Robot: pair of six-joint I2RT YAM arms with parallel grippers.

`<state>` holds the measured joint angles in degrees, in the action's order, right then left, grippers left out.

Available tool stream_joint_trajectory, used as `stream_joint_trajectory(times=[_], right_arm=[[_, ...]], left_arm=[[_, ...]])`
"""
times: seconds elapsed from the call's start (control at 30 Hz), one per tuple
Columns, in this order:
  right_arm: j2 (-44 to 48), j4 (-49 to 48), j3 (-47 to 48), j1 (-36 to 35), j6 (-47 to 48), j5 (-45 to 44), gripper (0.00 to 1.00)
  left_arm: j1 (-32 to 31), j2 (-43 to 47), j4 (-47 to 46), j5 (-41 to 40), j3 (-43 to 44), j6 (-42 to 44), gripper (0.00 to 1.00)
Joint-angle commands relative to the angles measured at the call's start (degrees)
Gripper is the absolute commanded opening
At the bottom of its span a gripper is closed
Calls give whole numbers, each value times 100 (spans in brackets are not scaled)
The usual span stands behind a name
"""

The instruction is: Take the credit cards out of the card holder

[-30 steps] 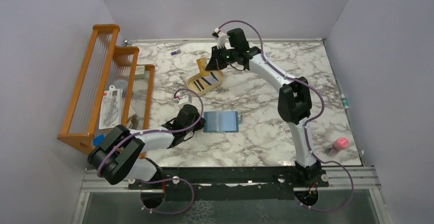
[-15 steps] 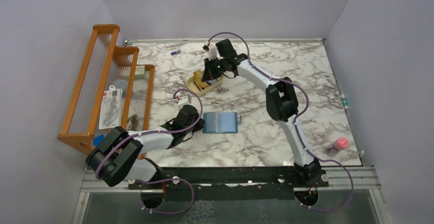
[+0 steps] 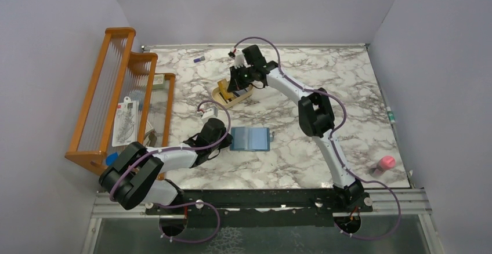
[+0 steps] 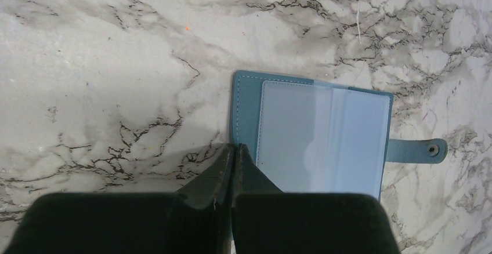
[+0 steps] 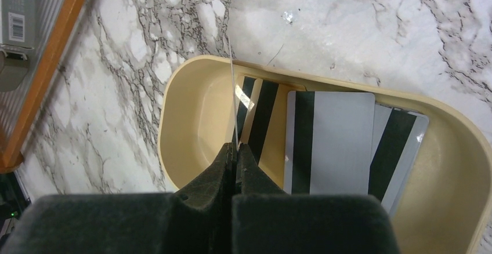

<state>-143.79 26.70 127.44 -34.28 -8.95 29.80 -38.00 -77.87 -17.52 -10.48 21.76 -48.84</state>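
Note:
The teal-blue card holder [image 3: 250, 138] lies open on the marble table, its pale blue pockets up and its snap tab to the right [image 4: 322, 135]. My left gripper [image 3: 226, 141] is shut, its tips [image 4: 235, 147] resting at the holder's left edge. My right gripper [image 3: 237, 83] is shut on a credit card [image 5: 231, 86], held edge-on over the tan oval tray [image 5: 197, 120]. Several credit cards [image 5: 336, 144], grey and tan with dark stripes, lie in that tray, which also shows in the top view [image 3: 222, 96].
An orange wooden rack [image 3: 116, 91] with packets stands along the left side. A pink object [image 3: 386, 163] sits at the front right. A small purple item [image 3: 199, 60] lies near the back edge.
My right gripper has moved left and down with the card, towards the cards in the tray. The left arm and the card holder have not moved.

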Motion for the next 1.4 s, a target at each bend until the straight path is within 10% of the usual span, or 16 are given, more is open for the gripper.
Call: stream_joint_trajectory(times=[0.0,0.6,0.87,1.17,1.37], right_arm=[[-72,185,39,-99,52,103,1],[148,426,-99,-96,149,615,1],[243,555,21,-101,296,369,73],[832,241,324,9,423,-427,76],[2884,-2006,-2366,69,84,-1318,76]], left_arm=[[-26,-84,142,37,35,85,0],[-32,35,154,14,-31,76,0],[-24,65,177,11,-15,85,0],[-27,149,315,-22,75,116,0],[-27,422,651,-134,277,168,0]])
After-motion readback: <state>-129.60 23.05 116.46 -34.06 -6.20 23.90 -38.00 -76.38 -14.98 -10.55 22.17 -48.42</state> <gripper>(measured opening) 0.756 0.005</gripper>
